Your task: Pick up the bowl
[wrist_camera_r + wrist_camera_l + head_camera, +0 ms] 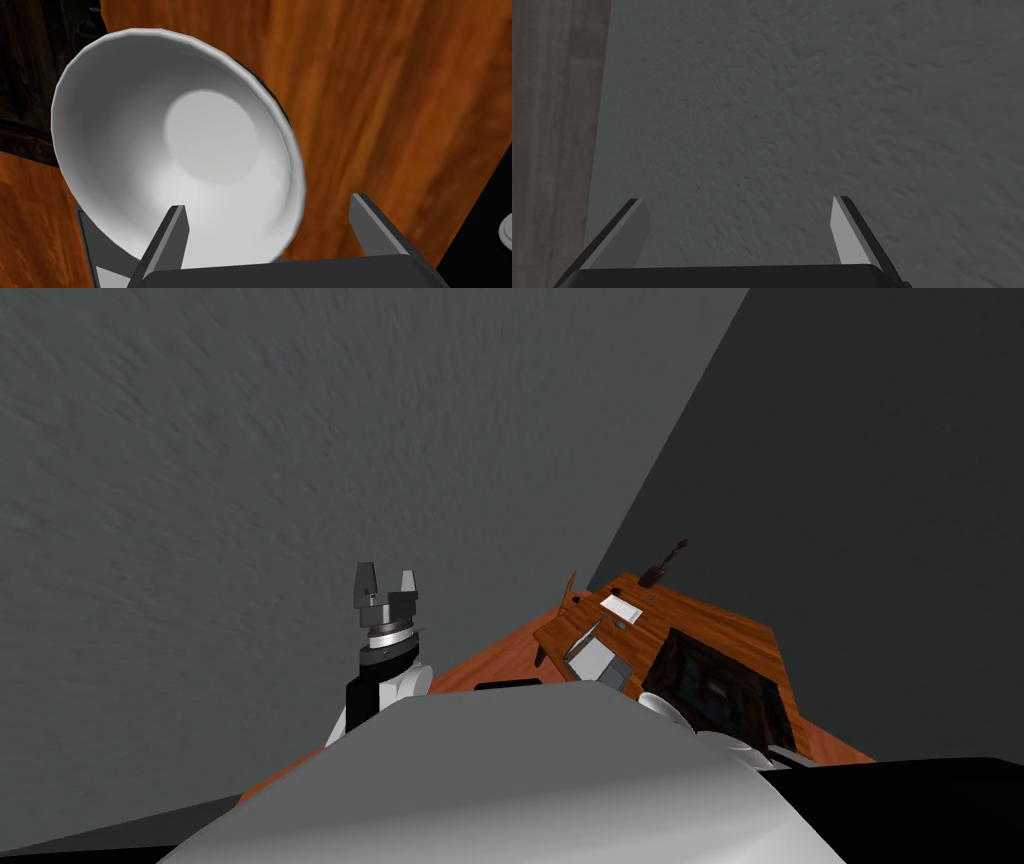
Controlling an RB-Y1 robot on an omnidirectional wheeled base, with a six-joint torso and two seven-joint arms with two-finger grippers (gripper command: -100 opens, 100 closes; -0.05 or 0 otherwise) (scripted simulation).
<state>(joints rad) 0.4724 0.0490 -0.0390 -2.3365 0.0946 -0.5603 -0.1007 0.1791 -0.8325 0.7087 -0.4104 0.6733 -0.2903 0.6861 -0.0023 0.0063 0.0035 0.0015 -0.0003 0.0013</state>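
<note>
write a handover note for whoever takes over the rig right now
Left gripper: open, raised, empty.
Right gripper: open, one finger inside the white bowl, the other outside its rim.
The bowl appears to rest on the brown wooden top.
Done: reach to the bowl.
Left to do: shut on the rim, lift.
</note>
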